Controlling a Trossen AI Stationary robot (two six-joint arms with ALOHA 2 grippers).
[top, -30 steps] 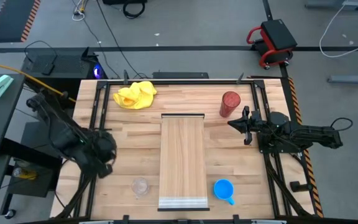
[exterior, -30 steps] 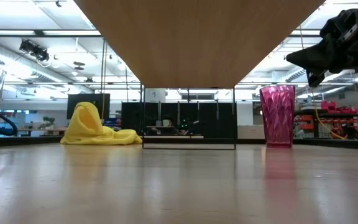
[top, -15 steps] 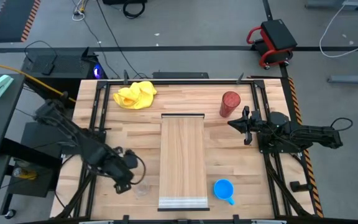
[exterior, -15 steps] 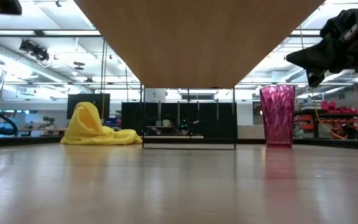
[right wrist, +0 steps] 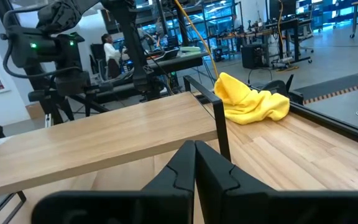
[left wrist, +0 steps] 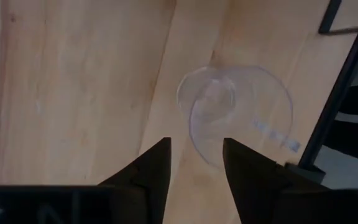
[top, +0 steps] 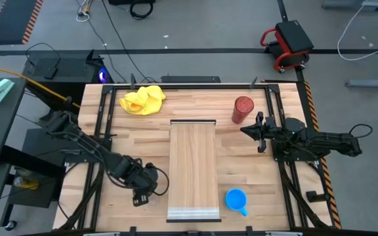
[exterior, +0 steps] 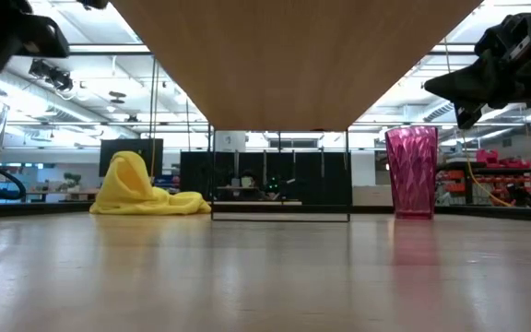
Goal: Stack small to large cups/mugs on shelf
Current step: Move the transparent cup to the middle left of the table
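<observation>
While the right arm waits at the table's right edge, your left gripper (top: 143, 192) hangs over the near-left corner of the tabletop (top: 130, 141), directly above the small clear glass cup (left wrist: 235, 112). In the left wrist view you look almost straight down into the cup's round mouth, which sits just beyond the two dark fingers (left wrist: 151, 168); these are spread apart and grasp nothing. The cup stands upright on the slats, so its long axis runs vertically, in line with the gripper's downward look. The coming move likely turns on that small offset: the rim lies a little ahead of the fingertips, not yet between them.

The shelf (top: 193, 167) stretches from far to near down the middle of the table, just to the right of the left gripper. The bright blue mug (top: 236, 198) rests near the shelf's near-right corner, and the dark red tumbler (top: 242, 109) stands at the far right, close to the right gripper (top: 260, 131). That gripper's fingers are pressed together, holding nothing. A yellow cloth (top: 143, 99) lies crumpled at the far left.
</observation>
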